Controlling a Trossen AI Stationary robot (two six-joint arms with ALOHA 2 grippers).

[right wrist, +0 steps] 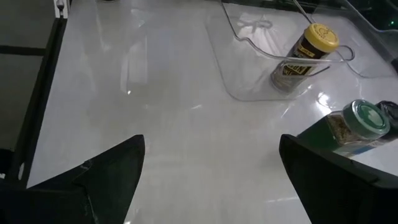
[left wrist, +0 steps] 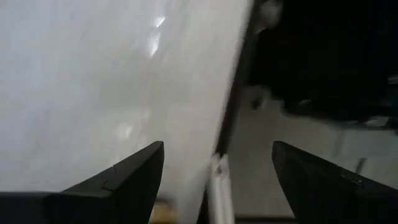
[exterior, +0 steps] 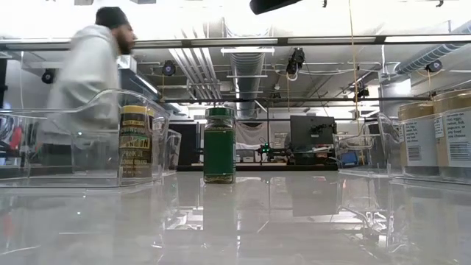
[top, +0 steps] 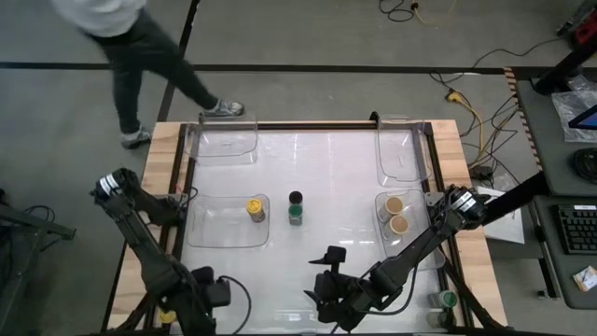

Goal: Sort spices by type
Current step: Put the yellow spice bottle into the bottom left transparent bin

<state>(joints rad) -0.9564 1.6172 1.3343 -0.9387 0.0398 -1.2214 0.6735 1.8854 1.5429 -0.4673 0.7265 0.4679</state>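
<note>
Spice jars stand partly sorted among clear trays on a white table, with both arms low at the near edge.

A yellow-lid jar [top: 254, 207] stands in the left tray [top: 215, 229]; two tan-lid jars [top: 396, 214] stand touching in the right tray [top: 417, 245]. Between those trays, loose on the table [top: 317, 168], a green-lid jar [top: 296, 215] stands just beside a black-lid jar [top: 296, 198]. Another green-lid jar [top: 448, 300] stands off the white surface near the right arm's base. The right gripper [right wrist: 208, 171] hovers near the front edge, fingers spread and empty. The left gripper [left wrist: 214, 174] sits at the table's edge, fingers also apart, holding nothing. A person [top: 121, 42] walks past the far side.
</note>
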